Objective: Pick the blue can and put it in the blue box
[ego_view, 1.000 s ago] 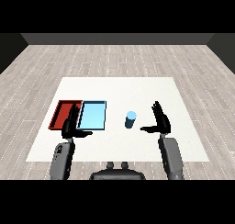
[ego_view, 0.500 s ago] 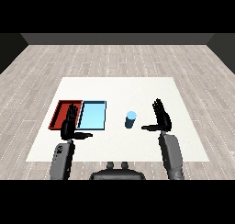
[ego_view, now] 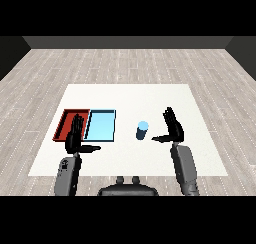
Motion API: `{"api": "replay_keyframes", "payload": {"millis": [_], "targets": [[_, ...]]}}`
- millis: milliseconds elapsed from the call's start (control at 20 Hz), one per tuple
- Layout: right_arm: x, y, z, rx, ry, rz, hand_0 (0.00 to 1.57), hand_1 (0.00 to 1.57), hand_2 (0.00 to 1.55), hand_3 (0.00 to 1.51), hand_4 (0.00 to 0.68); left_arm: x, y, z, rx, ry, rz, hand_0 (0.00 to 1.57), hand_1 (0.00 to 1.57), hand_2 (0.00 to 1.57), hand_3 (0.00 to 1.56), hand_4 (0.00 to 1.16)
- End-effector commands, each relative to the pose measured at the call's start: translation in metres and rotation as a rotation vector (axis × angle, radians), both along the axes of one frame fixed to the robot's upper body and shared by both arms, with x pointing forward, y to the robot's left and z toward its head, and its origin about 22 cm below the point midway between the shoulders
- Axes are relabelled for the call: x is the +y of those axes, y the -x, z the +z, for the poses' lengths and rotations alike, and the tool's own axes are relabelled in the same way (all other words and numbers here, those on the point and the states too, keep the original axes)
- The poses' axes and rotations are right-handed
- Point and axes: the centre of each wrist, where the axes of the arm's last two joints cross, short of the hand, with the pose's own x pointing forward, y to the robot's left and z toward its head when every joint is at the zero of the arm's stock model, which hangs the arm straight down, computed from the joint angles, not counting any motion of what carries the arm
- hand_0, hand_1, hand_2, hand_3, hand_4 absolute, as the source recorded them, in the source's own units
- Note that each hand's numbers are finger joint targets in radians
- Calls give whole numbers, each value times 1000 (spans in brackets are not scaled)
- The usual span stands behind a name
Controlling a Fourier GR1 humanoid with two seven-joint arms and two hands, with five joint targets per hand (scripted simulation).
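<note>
Here the can (ego_view: 142, 130) stands upright just left of the right robot hand (ego_view: 173, 129), fingers spread wide, holding nothing. Left robot hand (ego_view: 75, 138), also open, is farther off.

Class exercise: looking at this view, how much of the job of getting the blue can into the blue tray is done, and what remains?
Nothing is finished yet: the blue can stands upright on the table, right of the blue tray. In hand: the right hand is open beside the can, not touching it. Left: grasp, lift, carry across and set it in the tray. The left hand is open too.
</note>
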Motion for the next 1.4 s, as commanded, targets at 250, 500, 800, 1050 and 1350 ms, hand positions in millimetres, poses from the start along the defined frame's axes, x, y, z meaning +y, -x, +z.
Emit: {"api": "replay_keyframes", "payload": {"millis": [250, 500, 800, 1050, 1350], "targets": [[27, -10, -10, 39, -88, -11, 0, 0, 0, 0, 0, 14, 0, -2, 19, 37, -6, 0, 0, 0, 0, 0], [29, -1, -33, 72, -108, 4, 0, 0, 0, 0, 0, 14, -8, 1, -8, 46, 8, 0, 0, 0, 0, 0], [60, -4, -15, 91, -159, -7, 0, 0, 0, 0, 0, 3, -19, 15, 7, 44, -16, 0, 0, 0, 0, 0], [53, 2, -67, 120, -169, 11, 0, 0, 0, 0, 0, 5, -9, 14, -2, 19, 0, 0, 0, 0, 0, 0], [74, -27, -69, 142, -178, -9, 0, 0, 0, 0, 0, 11, -18, 1, -1, 28, -3, 0, 0, 0, 0, 0]]}}
